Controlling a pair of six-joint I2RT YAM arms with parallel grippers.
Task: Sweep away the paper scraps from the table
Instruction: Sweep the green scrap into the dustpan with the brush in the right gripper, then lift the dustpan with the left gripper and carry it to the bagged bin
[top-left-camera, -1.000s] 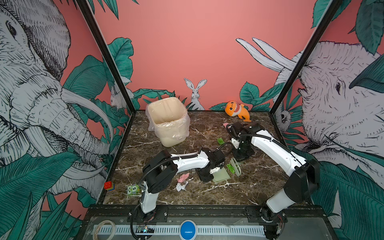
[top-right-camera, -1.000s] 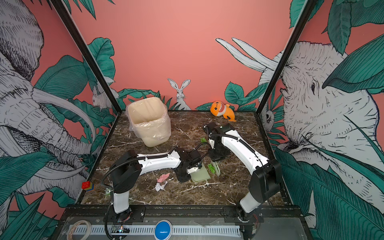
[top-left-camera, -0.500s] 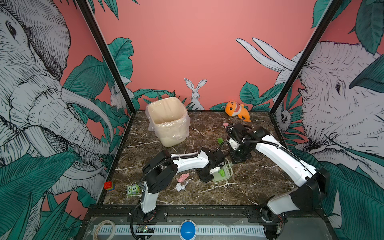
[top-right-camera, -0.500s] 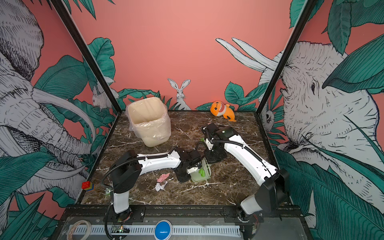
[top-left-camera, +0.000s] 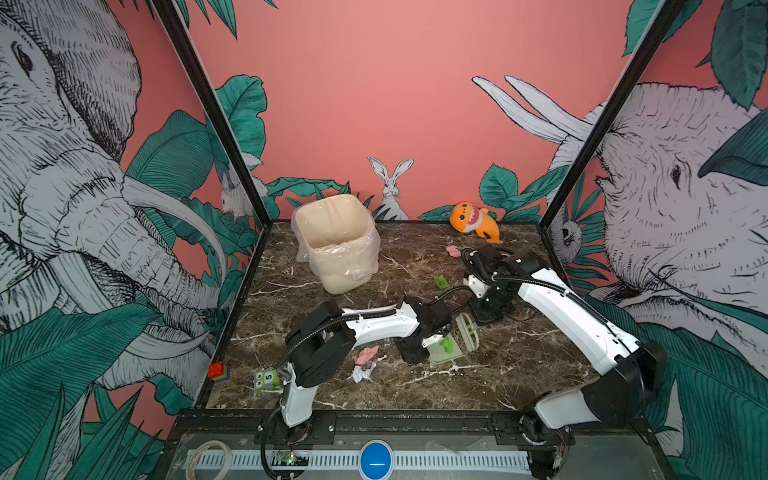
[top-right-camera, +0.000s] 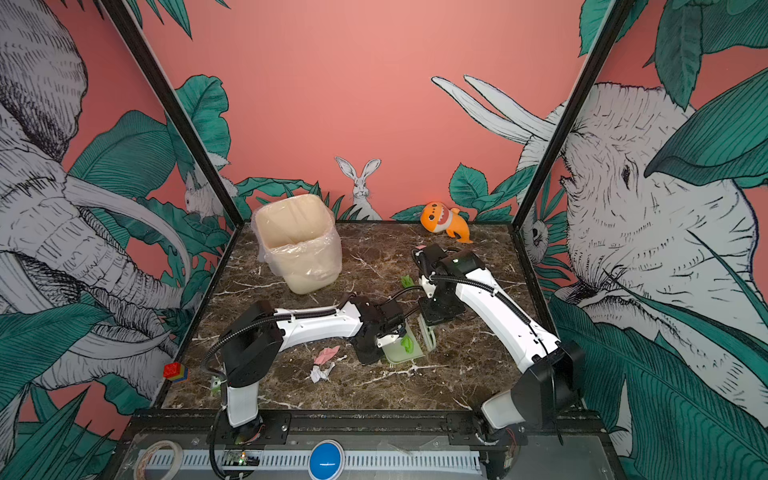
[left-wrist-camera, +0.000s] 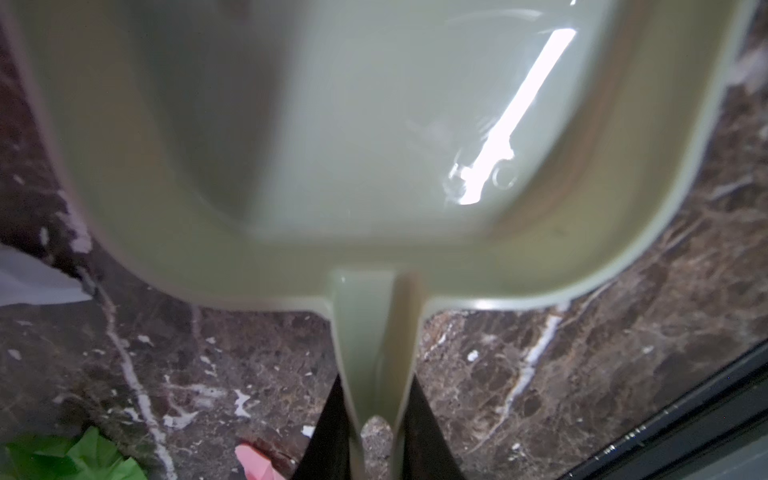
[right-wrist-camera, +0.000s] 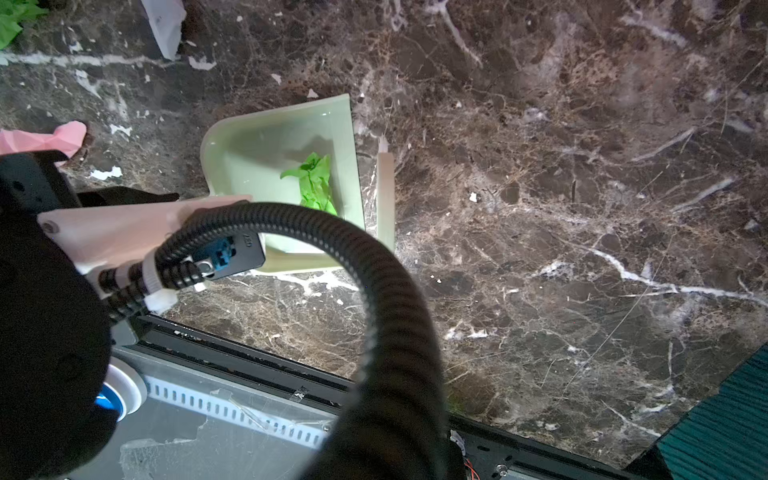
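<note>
left end effector (left-wrist-camera: 376, 415) on dustpan (left-wrist-camera: 332, 166) (wrist-only)

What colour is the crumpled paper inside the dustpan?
Bright green. The paper scrap lies in the pale green dustpan, clearest in the right wrist view.

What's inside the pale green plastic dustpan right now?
One crumpled bright green paper scrap lies inside the pale green plastic dustpan, near its open lip. The left arm's black cable hose covers the pan's rear corner, so anything there is unseen.
</note>
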